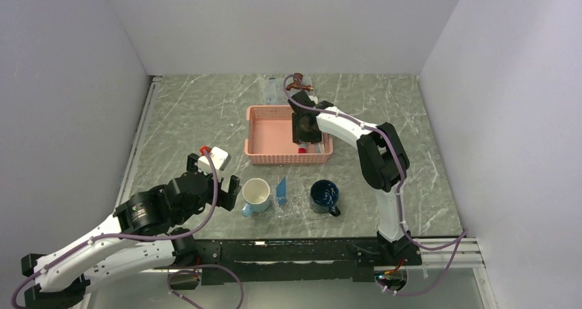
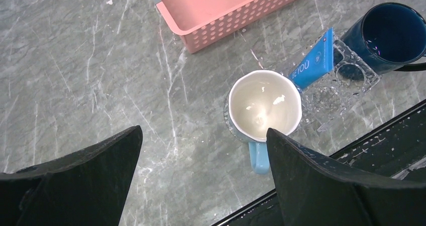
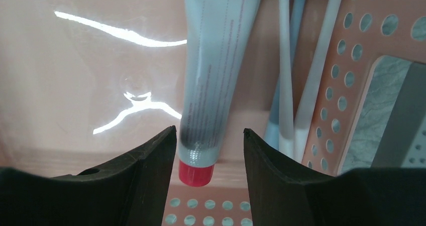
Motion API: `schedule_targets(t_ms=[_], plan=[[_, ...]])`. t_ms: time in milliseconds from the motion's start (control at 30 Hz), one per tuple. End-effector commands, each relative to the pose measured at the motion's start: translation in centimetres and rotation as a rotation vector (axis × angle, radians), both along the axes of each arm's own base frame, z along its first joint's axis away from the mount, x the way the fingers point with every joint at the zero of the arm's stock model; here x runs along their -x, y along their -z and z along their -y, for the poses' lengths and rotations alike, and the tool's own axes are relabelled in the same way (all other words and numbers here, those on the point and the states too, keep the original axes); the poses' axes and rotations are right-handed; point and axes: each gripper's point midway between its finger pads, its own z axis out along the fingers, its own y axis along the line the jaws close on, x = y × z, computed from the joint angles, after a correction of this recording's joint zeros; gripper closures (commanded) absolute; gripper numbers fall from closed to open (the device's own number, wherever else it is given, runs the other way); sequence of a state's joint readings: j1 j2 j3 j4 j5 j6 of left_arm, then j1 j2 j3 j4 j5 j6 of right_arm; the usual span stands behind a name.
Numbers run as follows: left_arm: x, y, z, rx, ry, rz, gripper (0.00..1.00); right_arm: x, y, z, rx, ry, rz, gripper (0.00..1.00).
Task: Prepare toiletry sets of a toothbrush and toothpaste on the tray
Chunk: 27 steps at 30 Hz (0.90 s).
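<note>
Right claw (image 3: 210,132) spread astride red-capped toothpaste (image 3: 213,65) in basket (image 3: 351,90) | left claw (image 2: 203,132) spread

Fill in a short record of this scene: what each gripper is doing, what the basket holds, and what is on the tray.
Left gripper: open, above the table beside the white cup
Right gripper: open, jaws either side of the red-capped tube
Pink basket: red-capped tube, toothbrushes along its wall
Tray: blue toothpaste tube on it; no toothbrush seen
</note>
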State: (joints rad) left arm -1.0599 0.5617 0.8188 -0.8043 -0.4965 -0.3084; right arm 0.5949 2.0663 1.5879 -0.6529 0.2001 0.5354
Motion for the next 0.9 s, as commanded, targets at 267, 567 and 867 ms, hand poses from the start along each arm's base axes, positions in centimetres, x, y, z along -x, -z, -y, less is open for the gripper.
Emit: schedule_targets(t_ms=[267,567,867], plan=[[-0.8,-0.7,0.0,0.007,-0.028,0.033,0.00,-2.1,0.6,-1.4,-0.073,0.034,0.020,0.49],[-0.9,-0.6,-0.1,0.005,-0.033,0.031,0.01,-3.3,-1.1,-2.2,-0.109,-0.006,0.071,0.65],[-0.8,-0.8,-0.2,0.023,-0.037,0.031,0.01,-2.6,-7.4,-3.0,-0.241,-0.080,0.216,0.73]])
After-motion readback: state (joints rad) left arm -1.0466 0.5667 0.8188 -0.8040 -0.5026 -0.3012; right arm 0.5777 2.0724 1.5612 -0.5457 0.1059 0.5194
